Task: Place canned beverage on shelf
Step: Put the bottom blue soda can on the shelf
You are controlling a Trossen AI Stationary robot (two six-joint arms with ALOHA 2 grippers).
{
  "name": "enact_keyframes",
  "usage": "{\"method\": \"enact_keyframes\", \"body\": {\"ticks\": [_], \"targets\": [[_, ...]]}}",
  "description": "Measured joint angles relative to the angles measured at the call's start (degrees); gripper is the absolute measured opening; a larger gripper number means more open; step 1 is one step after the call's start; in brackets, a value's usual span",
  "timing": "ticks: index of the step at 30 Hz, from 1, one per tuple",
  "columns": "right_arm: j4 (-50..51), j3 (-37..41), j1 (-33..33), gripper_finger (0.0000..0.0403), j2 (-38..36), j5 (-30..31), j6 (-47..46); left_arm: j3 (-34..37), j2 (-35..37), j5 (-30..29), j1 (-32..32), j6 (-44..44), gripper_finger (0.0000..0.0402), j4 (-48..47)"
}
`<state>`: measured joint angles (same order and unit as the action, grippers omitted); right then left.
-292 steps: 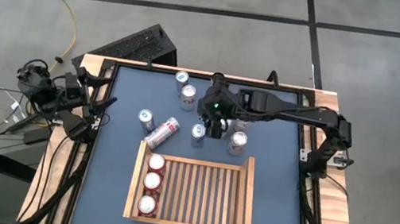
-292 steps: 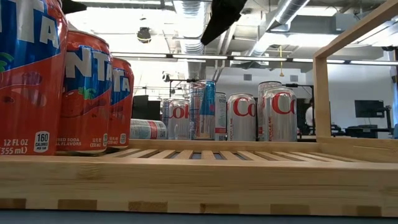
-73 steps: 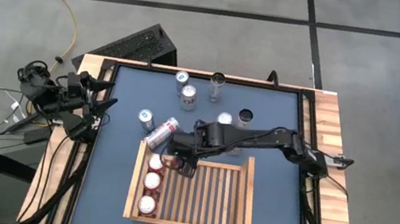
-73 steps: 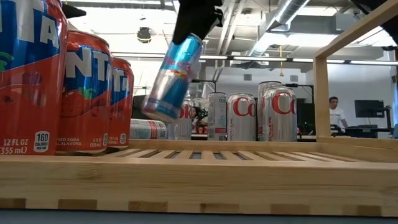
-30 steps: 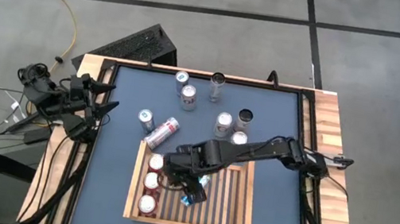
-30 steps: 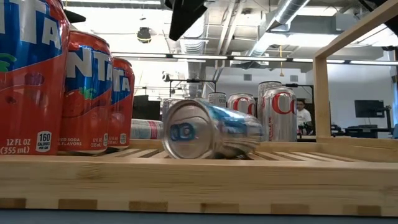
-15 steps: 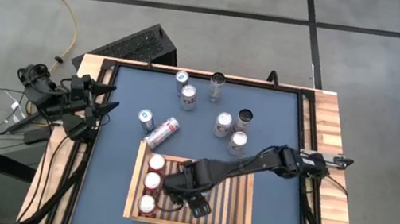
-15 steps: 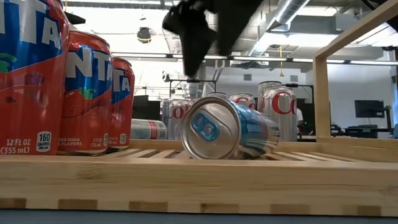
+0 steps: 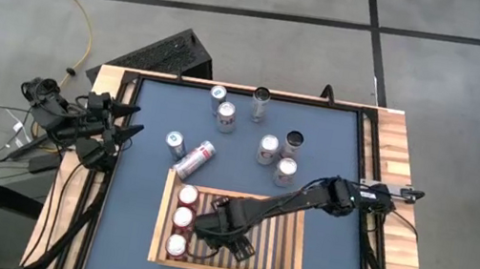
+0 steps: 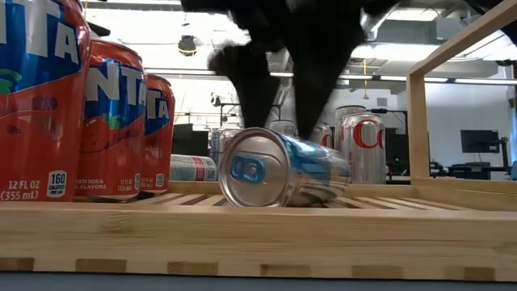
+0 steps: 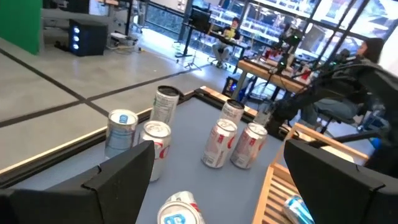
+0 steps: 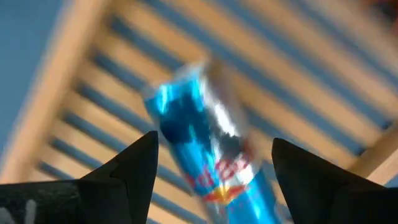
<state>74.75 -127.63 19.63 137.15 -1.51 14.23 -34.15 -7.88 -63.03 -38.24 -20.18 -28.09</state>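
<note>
A blue and silver can (image 10: 279,170) lies on its side on the slats of the light-wood shelf (image 9: 297,231), its top end toward the low camera. My right gripper (image 12: 214,138) hangs open right above it, pointing down, one finger on each side of the can's body (image 12: 205,143). In the high view the gripper (image 9: 233,240) hides the can. Three orange cans (image 10: 113,121) stand along the shelf's left rim. My left gripper (image 9: 131,122) waits open at the table's left edge. My right gripper comes at the lying can from above, its fingers (image 10: 250,97) across the can's length. The low view shows the fingertips down at the can's upper side. Whether they touch it I cannot tell.
Several silver cans (image 9: 267,148) stand on the blue tabletop beyond the shelf, and one (image 9: 198,157) lies on its side by the shelf's far left corner. The shelf's right half (image 9: 274,256) holds no cans.
My right gripper has come down and toward the table's near edge, over the blue can on the shelf, and has turned a good deal. The can has gone from standing upright on the tabletop beyond the shelf to lying on its side on the slats.
</note>
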Motion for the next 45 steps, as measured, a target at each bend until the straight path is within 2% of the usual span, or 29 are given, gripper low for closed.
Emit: {"method": "enact_keyframes", "body": {"ticks": [6, 11, 14, 20, 24, 31, 36, 40, 45], "targets": [[-1.0, 7.2, -0.2, 0.0286, 0.1, -1.7, 3.2, 0.0, 0.0, 1.1, 0.0, 0.0, 0.0348, -0.1], [-1.5, 7.8, -0.2, 0.0278, 0.1, -1.6, -1.0, 0.0, 0.0, 1.1, 0.0, 0.0, 0.0348, -0.6], [-1.6, 7.9, -0.5, 0.0253, -0.1, -1.5, -5.3, 0.0, 0.0, 1.1, 0.0, -0.4, 0.0348, -0.8], [-5.6, 7.9, -2.0, 0.0175, -0.3, -1.2, -15.5, 0.0, 0.0, 1.0, 0.0, -0.4, 0.0348, -0.9], [-10.4, 7.8, -3.0, 0.0159, -0.5, 0.2, -20.7, 0.0, 0.0, 1.0, 0.0, -0.4, 0.0348, -0.9], [-12.2, 8.0, -1.7, 0.0196, -2.4, 12.1, -24.8, 0.0, 0.0, 1.2, 0.0, -0.4, 0.0348, -1.0], [-10.9, 8.4, -1.4, 0.0195, -6.2, 19.8, -29.8, 0.0, 0.0, 1.2, 0.0, -0.4, 0.0348, -1.3], [-14.0, 13.8, -1.6, 0.0194, -11.2, 30.4, -36.2, 0.0, 0.0, 1.2, 0.0, -0.4, 0.0348, -1.3], [-29.4, 26.9, -1.9, 0.0198, -19.8, 41.5, -44.7, 0.0, 0.0, 1.2, 0.0, -0.4, 0.0348, -1.8]]}}
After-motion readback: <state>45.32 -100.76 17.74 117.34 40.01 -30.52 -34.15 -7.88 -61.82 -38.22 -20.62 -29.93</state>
